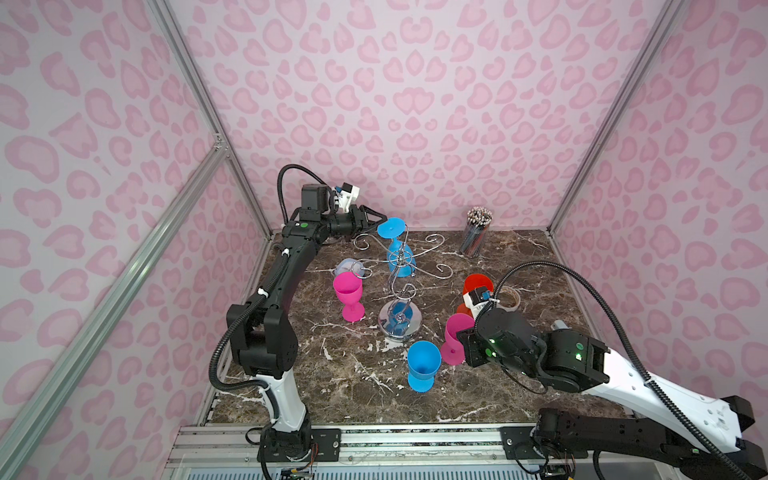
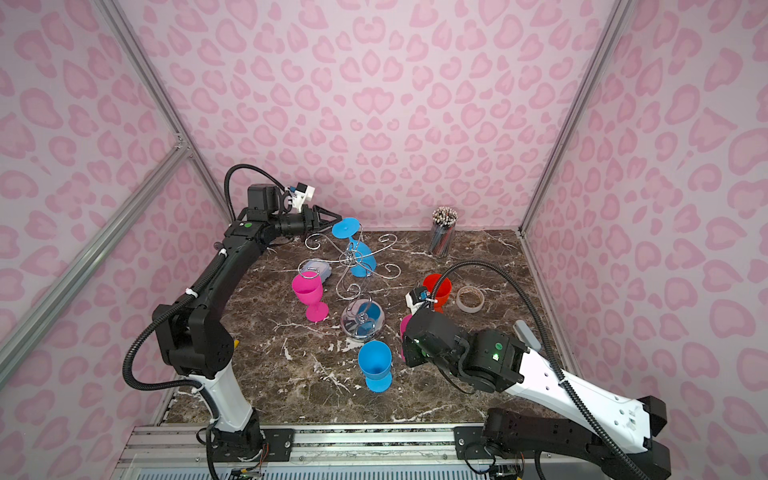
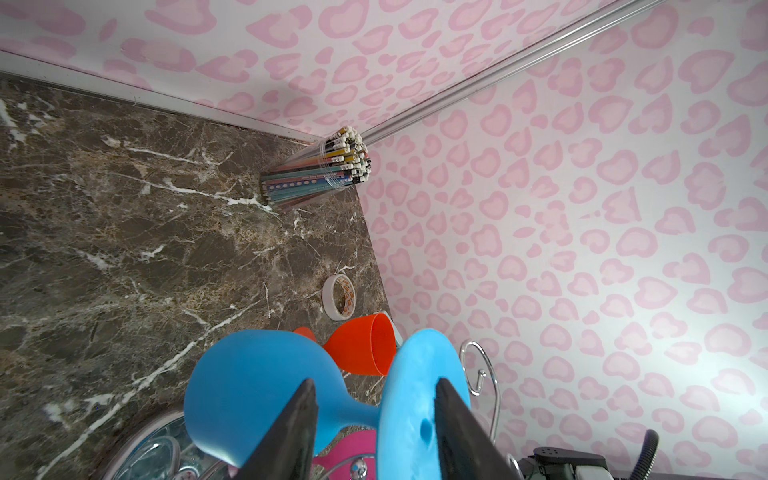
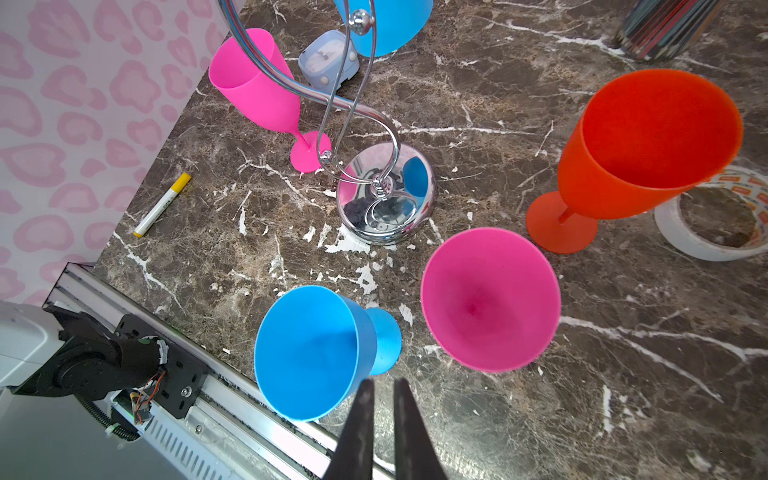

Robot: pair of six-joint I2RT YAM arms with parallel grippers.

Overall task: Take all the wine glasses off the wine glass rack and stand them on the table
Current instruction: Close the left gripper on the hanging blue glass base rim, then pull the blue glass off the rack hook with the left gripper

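The wine glass rack point(image 1: 400, 322) point(image 2: 362, 319) point(image 4: 386, 199) is a chrome wire stand with a mirror base at the table's middle. A blue wine glass point(image 1: 401, 259) point(image 2: 363, 259) point(image 3: 249, 386) hangs upside down from one of its arms, foot uppermost. My left gripper point(image 1: 376, 222) point(image 2: 332, 222) point(image 3: 374, 384) is up at that foot, open. One finger lies beside the bowl and the other over the foot's outer face, with the stem between them. My right gripper point(image 4: 383, 382) hovers high at the front right, shut, holding nothing.
Standing on the marble are a pink flute point(image 1: 348, 291), a blue goblet point(image 1: 423, 361), a pink goblet point(image 1: 455, 336) and an orange goblet point(image 1: 478, 284). A tape roll point(image 1: 509, 297), a pencil cup point(image 1: 477, 235), a small clock point(image 1: 345, 266) and a marker point(image 4: 162, 204) lie around.
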